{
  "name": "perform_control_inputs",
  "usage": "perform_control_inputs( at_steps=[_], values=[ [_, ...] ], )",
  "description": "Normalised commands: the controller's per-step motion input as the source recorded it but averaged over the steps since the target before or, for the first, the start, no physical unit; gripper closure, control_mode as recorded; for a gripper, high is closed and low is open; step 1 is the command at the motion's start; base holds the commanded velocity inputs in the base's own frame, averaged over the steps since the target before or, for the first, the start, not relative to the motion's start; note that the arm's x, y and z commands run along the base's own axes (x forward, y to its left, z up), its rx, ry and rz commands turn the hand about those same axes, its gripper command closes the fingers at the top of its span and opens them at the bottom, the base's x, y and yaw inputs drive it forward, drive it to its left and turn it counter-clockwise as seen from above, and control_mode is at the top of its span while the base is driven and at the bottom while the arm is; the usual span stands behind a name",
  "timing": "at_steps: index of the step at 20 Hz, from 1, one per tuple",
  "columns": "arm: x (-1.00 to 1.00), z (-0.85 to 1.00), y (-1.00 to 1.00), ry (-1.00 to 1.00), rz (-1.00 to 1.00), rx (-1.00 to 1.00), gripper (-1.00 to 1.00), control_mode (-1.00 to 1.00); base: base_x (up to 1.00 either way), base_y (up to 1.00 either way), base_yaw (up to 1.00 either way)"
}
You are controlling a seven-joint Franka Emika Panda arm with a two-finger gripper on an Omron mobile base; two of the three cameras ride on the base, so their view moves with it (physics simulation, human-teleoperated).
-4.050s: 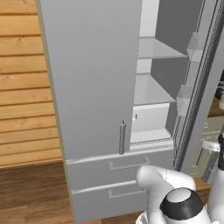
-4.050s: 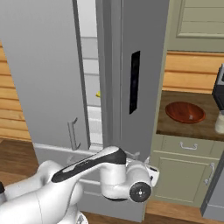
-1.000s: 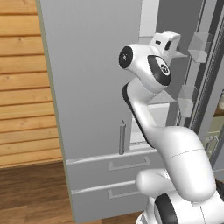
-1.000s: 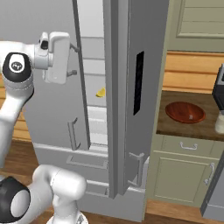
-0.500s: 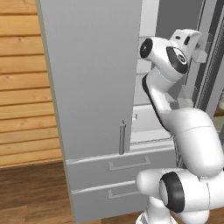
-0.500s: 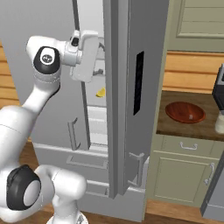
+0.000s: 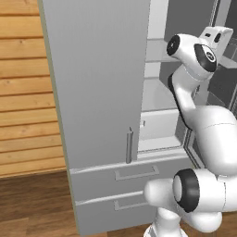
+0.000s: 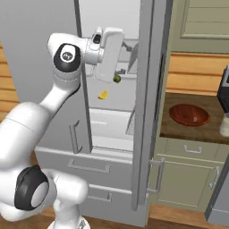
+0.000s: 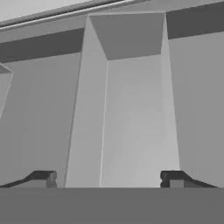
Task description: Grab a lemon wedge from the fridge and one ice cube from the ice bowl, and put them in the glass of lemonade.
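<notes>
Compared with the picture of half a second before, the arm's hand has been carried further to the right, across the open gap towards the open right door of the tall light-grey French-door fridge (image 8: pixel 147 134). The base cameras have not been moved.

The pincer (image 9: pixel 109 178) is seen in the hand view with its two dark tips set wide apart, and nothing is held between them; only the grey inner side of the fridge's open right door is seen ahead. In the right base view the white hand is held high, at the level of the upper shelf.

The tiny bright yellow lemon wedge (image 8: pixel 103 95) is lying inside the fridge on a shelf, below and slightly to the left of the hand, well apart from it. A small dark green round item (image 8: pixel 117 79) is lying just under the hand and must not be confused with it. The round reddish-brown wooden ice bowl (image 8: pixel 189 115) is standing on the brown desk (image 8: pixel 172 127) to the right of the fridge; whether an ice cube is inside cannot be told.

The wedge is judged to be very light, a little soft and probably slippery at its wet faces. It should be taken across its thicker middle, with the fingers on the two flat cut sides, and only light pressure is needed, otherwise it may be squeezed out.
</notes>
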Motion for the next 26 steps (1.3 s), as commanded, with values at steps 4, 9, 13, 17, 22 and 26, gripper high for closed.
perform_control_inputs(
  at_steps=[4,9,13,17,22,26],
  values=[
    [0.00,0.00,-0.62,0.04,-0.10,0.00,-1.00,-1.00,0.00,0.00,0.00],
    [-0.01,0.00,0.06,0.01,-0.08,0.01,-1.00,-1.00,0.00,0.00,0.00],
    [-0.28,0.00,0.46,-0.11,-0.02,0.16,-1.00,-1.00,0.00,0.00,0.00],
    [-0.37,-0.04,0.58,-0.21,-0.02,0.37,-1.00,-1.00,0.00,0.00,0.00],
    [-0.53,-0.38,0.62,-0.21,0.00,0.46,-1.00,-1.00,0.00,0.00,0.00],
    [-0.51,-0.90,0.92,-0.28,0.00,0.41,-1.00,-1.00,0.00,0.00,0.00]
  ],
)
